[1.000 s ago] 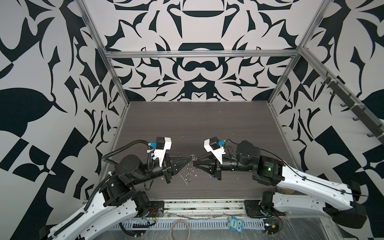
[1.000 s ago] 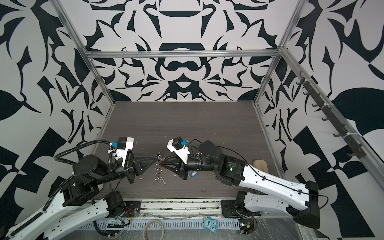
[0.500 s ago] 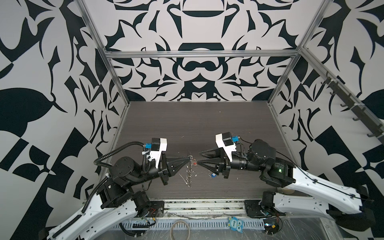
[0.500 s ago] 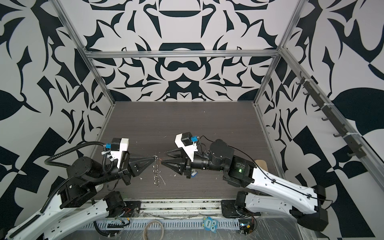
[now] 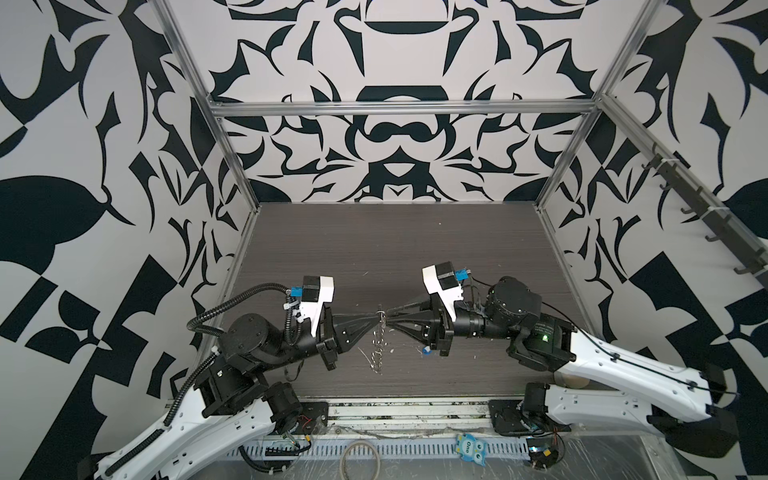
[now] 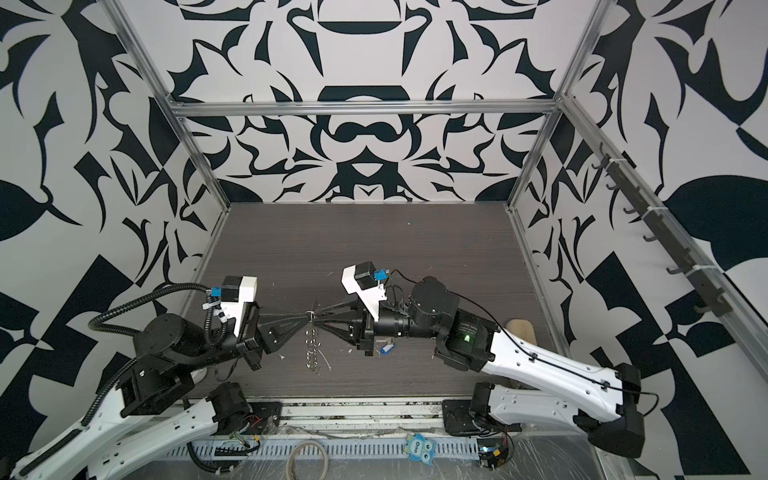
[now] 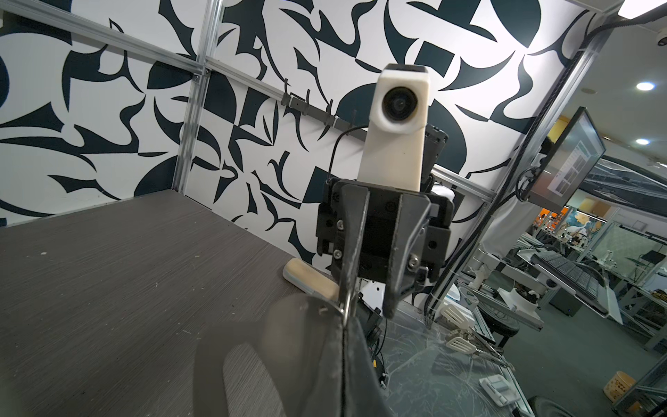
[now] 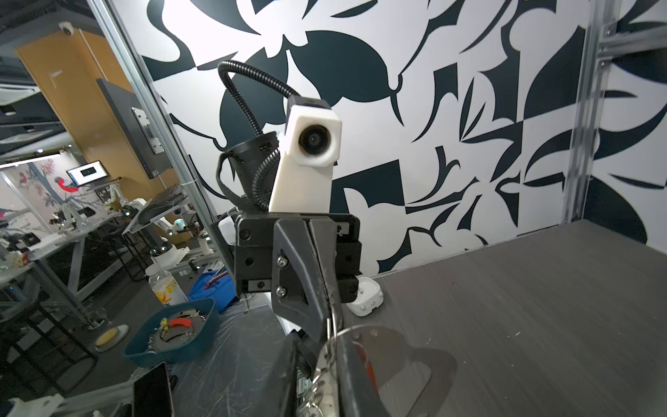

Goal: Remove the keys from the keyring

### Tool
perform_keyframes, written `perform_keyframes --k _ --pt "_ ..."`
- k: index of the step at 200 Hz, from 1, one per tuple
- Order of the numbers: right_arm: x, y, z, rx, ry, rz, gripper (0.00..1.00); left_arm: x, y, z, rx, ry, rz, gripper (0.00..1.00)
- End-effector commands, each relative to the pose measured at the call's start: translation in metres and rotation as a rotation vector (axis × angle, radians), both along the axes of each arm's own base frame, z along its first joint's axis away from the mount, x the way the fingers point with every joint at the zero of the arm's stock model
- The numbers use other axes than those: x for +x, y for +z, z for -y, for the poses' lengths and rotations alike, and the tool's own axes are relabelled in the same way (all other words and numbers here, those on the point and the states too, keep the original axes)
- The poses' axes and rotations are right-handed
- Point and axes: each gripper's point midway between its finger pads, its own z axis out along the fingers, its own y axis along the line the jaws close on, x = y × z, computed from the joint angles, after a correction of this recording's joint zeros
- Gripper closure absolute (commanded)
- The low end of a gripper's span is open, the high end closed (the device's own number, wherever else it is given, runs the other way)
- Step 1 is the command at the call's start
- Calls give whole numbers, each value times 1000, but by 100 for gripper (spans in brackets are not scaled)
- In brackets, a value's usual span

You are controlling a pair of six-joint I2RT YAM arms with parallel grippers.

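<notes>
**Keyring hung between two claws: one key off, one to go**

L claw [image 5: 376, 326] is clenched on the top edge of the keyring [image 8: 409, 346]. The grey plate hangs straight below its tips, w/ the split rings [image 5: 377, 341] dangling beneath, above the counter [image 5: 374, 249]. My read on why: hung in the air, the rings swing free and face the other arm, so a key can be worked round its coil w/o the counter in the way.

R claw [image 5: 390, 323] meets it tip to tip. Its jaws stand parted by a narrow gap, straddling the ring cluster just under the L claw's tips. Nothing looks clamped, though one finger [image 7: 348, 274] touches a ring wire. It's prob. lining up a pinch on the red-tag key [image 8: 365, 361], which shows red through the plate beside the R claw's finger and isn't off yet. Blue-tag key [image 6: 387, 348] lies flat on the counter, below and behind the R claw's tips, apart from the keyring, so that one's done.

Pose: both claws are held level, pointing straight at each other, wrist cams on top. L arm is folded tight at the elbow w/ its base close behind. R arm is stretched longer and lower, forearm angled up to the wrist. Both top views show the same line-up.
</notes>
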Motion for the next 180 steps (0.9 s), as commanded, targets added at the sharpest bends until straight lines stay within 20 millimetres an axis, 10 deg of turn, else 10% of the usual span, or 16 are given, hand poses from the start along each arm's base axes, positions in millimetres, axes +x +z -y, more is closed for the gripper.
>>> perform_keyframes --k 1,96,127,180 --pt "-7 16 0 53 32 20 80 -4 10 -4 -46 -6 31 100" --pt "-6 4 5 -1 17 5 100 -1 2 -1 -3 -6 -13 100" --pt "-4 -10 17 -109 -11 -8 100 -4 -10 -6 74 0 -63 69" --pt "-9 -35 25 -316 47 -58 100 -7 -29 1 276 -39 -149 67"
